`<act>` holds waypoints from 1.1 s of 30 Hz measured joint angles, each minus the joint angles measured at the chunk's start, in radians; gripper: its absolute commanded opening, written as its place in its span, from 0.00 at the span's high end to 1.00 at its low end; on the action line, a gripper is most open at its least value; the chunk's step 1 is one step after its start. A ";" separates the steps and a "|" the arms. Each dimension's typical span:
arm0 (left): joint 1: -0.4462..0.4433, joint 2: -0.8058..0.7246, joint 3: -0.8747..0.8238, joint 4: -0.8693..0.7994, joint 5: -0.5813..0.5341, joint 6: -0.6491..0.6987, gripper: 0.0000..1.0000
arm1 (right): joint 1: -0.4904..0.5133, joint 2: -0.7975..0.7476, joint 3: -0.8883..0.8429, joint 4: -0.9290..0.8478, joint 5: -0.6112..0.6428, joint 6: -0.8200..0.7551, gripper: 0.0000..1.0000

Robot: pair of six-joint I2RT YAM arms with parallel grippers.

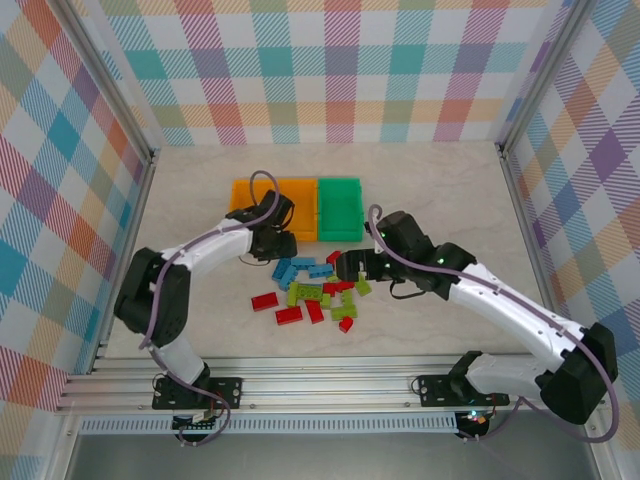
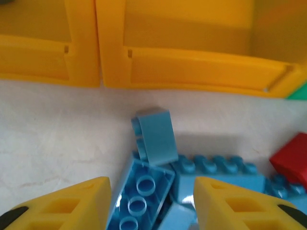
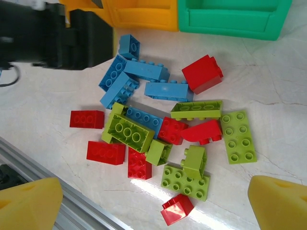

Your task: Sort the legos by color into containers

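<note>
Left claw, fingers parted and pinching nothing, hangs low over overlapping blue bricks on the table, just in front of the orange bins. Closing here could catch two bricks at once or topple the tipped blue brick beside them. Right claw, spread wide, hovers over the mixed lego pile near the green bin. Red and lime pieces touch there, so a grab may drag a wrong-coloured neighbour. Both arms crowd one pile and could collide.
</note>
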 measured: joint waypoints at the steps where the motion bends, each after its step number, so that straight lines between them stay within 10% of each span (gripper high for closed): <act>1: 0.000 0.019 0.007 0.008 -0.009 0.000 0.51 | 0.000 -0.014 -0.005 -0.002 0.004 0.003 0.00; 15: -0.001 0.150 0.041 0.096 -0.057 0.000 0.56 | 0.000 -0.073 -0.014 -0.032 0.026 0.007 0.00; 23: 0.000 0.188 0.044 0.092 -0.057 -0.004 0.76 | 0.000 -0.073 -0.014 -0.035 0.030 0.011 0.00; 33: 0.001 -0.012 0.047 0.027 -0.093 0.002 0.81 | 0.000 -0.073 -0.019 0.002 -0.065 0.002 0.01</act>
